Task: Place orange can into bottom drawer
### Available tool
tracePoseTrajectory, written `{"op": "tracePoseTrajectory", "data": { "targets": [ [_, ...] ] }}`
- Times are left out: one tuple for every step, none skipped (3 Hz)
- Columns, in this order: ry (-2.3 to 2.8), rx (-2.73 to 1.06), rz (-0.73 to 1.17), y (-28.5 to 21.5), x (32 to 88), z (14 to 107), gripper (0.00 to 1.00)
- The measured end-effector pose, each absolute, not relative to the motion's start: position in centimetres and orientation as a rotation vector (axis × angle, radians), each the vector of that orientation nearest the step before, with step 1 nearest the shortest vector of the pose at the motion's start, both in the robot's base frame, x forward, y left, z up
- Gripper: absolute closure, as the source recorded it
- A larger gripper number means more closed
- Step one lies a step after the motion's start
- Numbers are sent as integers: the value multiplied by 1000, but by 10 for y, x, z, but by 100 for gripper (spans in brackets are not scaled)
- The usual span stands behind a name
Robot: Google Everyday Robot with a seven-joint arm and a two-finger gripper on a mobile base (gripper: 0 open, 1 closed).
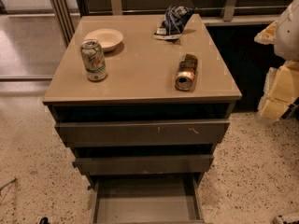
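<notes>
The orange can [186,72] lies on its side on the cabinet top [140,64], right of the middle, with its silver top rim facing the front edge. The bottom drawer [145,200] is pulled out below the two upper drawers, and its plain grey inside shows nothing in it. My gripper is partly in view. Its open fingers and pale parts of my arm [284,55] show at the right edge, apart from the can and level with the cabinet top.
A pale green-and-white can [94,60] stands upright at the front left of the top. A cream bowl [103,38] sits behind it. A blue chip bag [172,22] lies at the back. The middle drawer [145,164] and the top drawer [142,133] stick out slightly. Speckled floor surrounds the cabinet.
</notes>
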State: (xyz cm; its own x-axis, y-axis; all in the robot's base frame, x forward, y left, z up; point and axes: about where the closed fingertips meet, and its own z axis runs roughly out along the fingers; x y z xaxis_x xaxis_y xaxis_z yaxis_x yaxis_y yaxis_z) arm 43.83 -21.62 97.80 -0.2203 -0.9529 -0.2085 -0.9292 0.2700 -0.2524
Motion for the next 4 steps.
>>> {"op": "tracePoseTrajectory", "data": {
  "targets": [
    [2223,-1713,-109,-216,440,979,0],
    [2209,-1668,-111,-216,461,979,0],
    [2171,-1615,-104,-214,505,973,0],
    [2126,-1569,-62,-214,558,965,0]
  ]
}}
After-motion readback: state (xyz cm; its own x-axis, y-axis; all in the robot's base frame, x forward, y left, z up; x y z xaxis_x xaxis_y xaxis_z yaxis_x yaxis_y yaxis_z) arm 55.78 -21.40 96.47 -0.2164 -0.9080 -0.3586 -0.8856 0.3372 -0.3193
